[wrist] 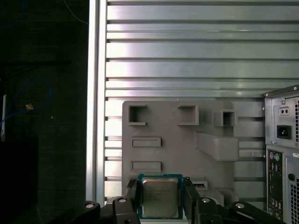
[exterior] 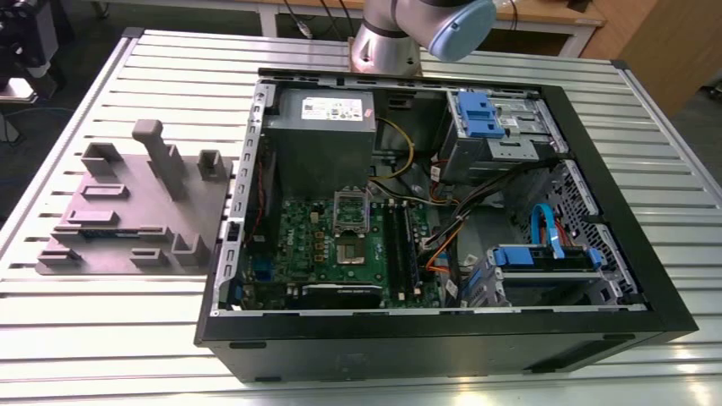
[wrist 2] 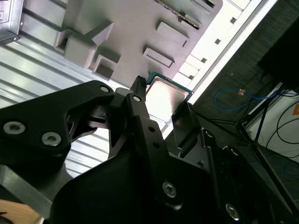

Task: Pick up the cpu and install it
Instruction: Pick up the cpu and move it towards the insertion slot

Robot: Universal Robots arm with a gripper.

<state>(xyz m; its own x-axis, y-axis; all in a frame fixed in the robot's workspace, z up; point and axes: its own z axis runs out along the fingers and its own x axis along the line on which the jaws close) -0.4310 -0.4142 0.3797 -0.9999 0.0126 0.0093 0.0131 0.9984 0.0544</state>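
Note:
The cpu [wrist: 160, 197], a small square chip with a silvery top and green rim, sits between the two black fingers of my gripper [wrist: 161, 193], which is shut on it. In both wrist views it hangs high above the grey moulded fixture plate [wrist: 177, 140]. From the other side, the second wrist view shows the cpu [wrist 2: 164, 94] clamped by the gripper [wrist 2: 163, 108]. In the exterior view the open computer case [exterior: 631, 254] lies on the table, with the green motherboard [exterior: 338, 254] and its metal-framed socket [exterior: 351, 210] facing up.
The grey fixture plate [exterior: 124, 211] with raised blocks lies to the exterior view's left of the case on the slatted aluminium table [exterior: 654, 110]. Inside the case are a power supply [exterior: 321, 114], blue drive bays [exterior: 485, 114] and loose cables [exterior: 451, 220]. The arm's base [exterior: 390, 42] stands behind the case.

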